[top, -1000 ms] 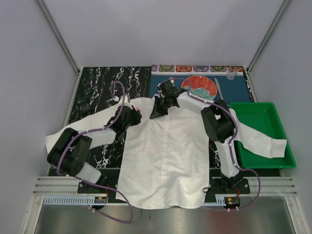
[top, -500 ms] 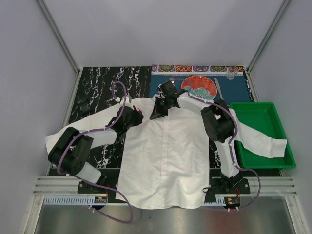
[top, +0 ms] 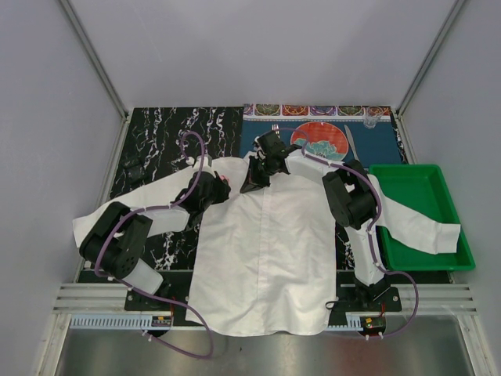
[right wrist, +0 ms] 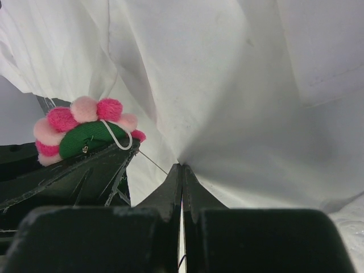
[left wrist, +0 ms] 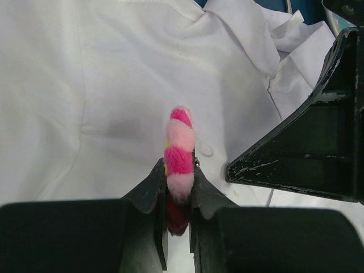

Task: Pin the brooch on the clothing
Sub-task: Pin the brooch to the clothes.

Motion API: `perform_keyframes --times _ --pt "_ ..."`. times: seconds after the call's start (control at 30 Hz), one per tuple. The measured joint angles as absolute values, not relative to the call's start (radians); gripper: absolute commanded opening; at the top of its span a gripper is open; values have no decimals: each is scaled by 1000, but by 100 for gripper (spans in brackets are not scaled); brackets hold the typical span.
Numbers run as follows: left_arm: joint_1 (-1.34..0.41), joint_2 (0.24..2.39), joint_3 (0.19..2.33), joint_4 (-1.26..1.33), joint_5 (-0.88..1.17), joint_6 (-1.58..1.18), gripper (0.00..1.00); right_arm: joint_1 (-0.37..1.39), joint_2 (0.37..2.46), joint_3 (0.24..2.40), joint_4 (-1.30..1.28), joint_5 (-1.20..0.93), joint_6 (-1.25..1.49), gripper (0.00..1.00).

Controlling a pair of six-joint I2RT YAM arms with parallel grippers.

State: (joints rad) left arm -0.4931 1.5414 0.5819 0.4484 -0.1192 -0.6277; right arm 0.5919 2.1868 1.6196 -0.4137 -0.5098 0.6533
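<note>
The white shirt (top: 266, 243) lies spread front-up on the table. My left gripper (top: 220, 183) is shut on the brooch (top: 223, 181), a small pink-and-red flower, over the shirt's left shoulder near the collar. In the left wrist view the brooch (left wrist: 180, 149) stands edge-on between the jaws of the left gripper (left wrist: 179, 170), just above the shirt (left wrist: 114, 85). My right gripper (top: 252, 182) is shut on a pinch of the shirt (right wrist: 227, 85) and lifts it into a ridge at the right gripper (right wrist: 182, 168). The brooch's green back (right wrist: 85, 136) shows just left of that ridge.
A green tray (top: 450, 258) stands at the right with the shirt's sleeve lying in it. A round red-and-teal plate (top: 321, 139) sits on a blue placemat behind the collar. A black marbled mat (top: 156, 133) covers the back left, with a small dark object (top: 135, 168) on it.
The left arm's elbow has shifted very slightly. Both grippers keep their hold and stay in place.
</note>
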Motion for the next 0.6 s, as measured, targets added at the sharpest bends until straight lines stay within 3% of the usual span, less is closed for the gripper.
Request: perform_keyframes --times 0.6 --pt "-493 1543 582 450 -120 -638 0 590 2187 1599 -404 -520 657 0"
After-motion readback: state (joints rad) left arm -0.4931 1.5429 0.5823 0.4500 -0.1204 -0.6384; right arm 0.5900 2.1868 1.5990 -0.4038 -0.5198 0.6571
